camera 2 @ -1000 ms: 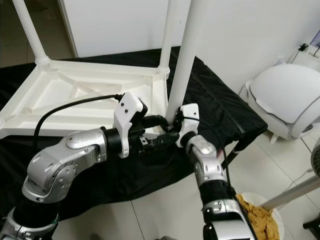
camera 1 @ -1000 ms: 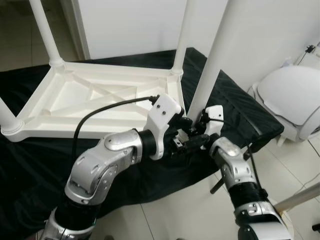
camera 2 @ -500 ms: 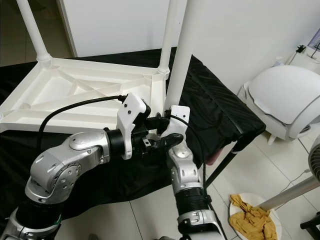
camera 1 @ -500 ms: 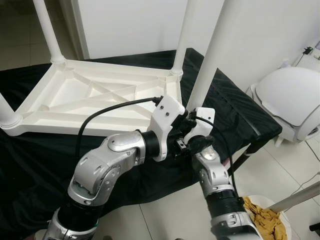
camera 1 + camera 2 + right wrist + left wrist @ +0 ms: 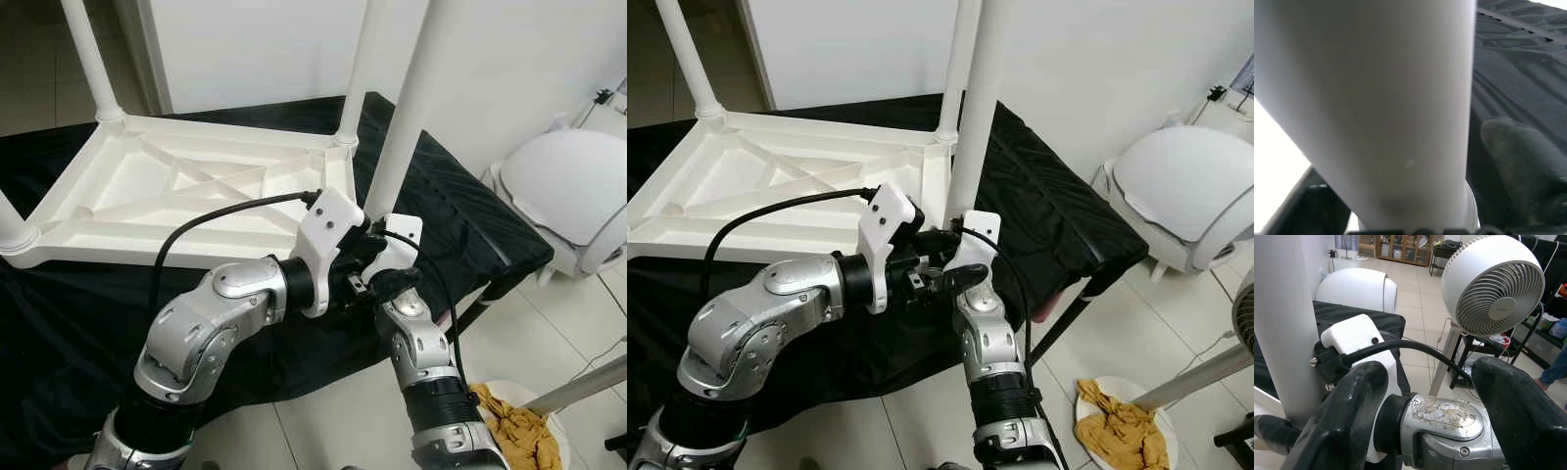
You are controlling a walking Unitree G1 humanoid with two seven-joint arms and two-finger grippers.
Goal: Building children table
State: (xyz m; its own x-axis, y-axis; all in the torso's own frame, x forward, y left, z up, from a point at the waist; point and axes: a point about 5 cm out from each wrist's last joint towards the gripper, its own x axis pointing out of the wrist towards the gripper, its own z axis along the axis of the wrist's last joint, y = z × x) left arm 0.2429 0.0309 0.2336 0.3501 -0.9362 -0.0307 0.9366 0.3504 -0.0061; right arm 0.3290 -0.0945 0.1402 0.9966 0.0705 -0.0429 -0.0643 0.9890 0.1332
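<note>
Two grippers meet at one table leg

Two silver arms converge at the near right corner of an upturned white plastic table (image 5: 186, 186), which lies ribbed underside up on a black cloth (image 5: 460, 211). Smooth round legs rise from its corners. The right gripper (image 5: 942, 243) presses against the nearest leg (image 5: 407, 108), one black finger (image 5: 1520, 156) lying beside the pale tube; whether it clamps cannot be told. The left gripper (image 5: 1430, 401) has its thick black fingers (image 5: 1347, 416) spread apart around the right arm's metal wrist. A white fan (image 5: 1493, 284) stands on the tiled floor. Compared with a second ago, the right arm has swung inward, closer to the leg.
</note>
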